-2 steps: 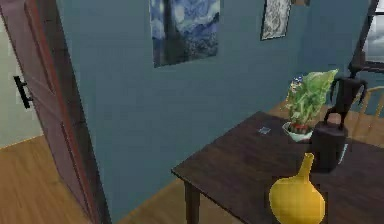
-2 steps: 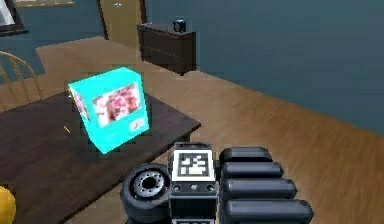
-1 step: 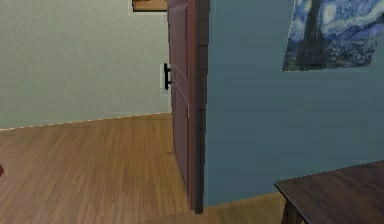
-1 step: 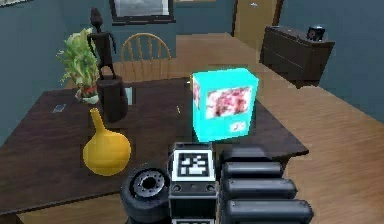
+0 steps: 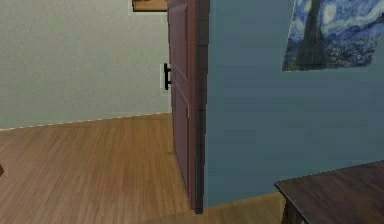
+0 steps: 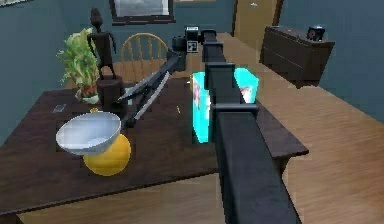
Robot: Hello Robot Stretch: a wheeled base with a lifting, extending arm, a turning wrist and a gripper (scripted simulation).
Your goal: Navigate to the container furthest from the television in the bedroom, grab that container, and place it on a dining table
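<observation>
Cyan container point(image 6: 201, 112), its middle behind the dark arm bar point(image 6: 242, 150).

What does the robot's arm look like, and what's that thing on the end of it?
The arm is a dark, square-edged bar, almost black. At its far end sit two small white squares with black marks. Beside them is the gripper: a dark body with two thin fingers.

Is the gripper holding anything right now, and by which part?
Cannot be told. The gripper ends by a white bowl over the dark table; whether the bowl hangs clear or rests there is unclear.
</observation>
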